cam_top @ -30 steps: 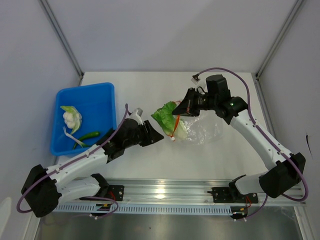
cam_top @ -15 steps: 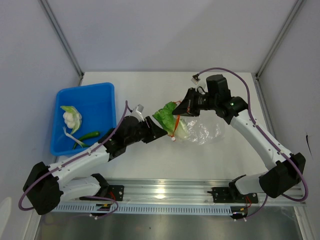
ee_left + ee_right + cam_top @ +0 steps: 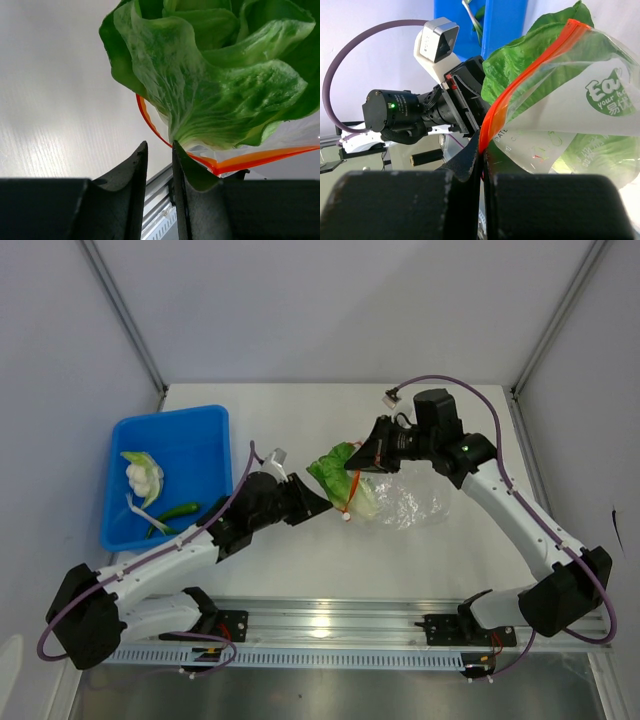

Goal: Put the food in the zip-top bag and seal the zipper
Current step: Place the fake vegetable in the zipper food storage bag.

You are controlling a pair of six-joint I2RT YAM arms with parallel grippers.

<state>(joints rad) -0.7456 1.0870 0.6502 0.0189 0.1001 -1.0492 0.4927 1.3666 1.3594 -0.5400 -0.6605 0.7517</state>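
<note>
Green toy lettuce leaf (image 3: 335, 470) sat half inside the clear crinkly zip-top bag (image 3: 410, 502).
Right tool (image 3: 481, 150) pinched its orange-red zipper strip (image 3: 540, 54); your narrow, empty left tool (image 3: 159, 150) could've snagged the leaf out.

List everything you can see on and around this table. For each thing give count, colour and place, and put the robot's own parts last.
table: one, white, under everything.
bin: one, blue, left side of the table.
leafy piece: one, white and green, in the bin.
chilli: one, green, in the bin; other slim pieces lie beside it, count unclear.
zip-top bag: one, clear, middle of the table.
zipper: one, orange-red, along the bag's mouth.
lettuce leaf: one, green, partly in the bag, its top sticking out of the mouth.
rail: one, silvery, near edge.
cables: two, purple, one on each arm.
left gripper: one, black, fingers narrowly apart at the lettuce's base.
right gripper: one, black, pinched shut on the zipper.
</note>
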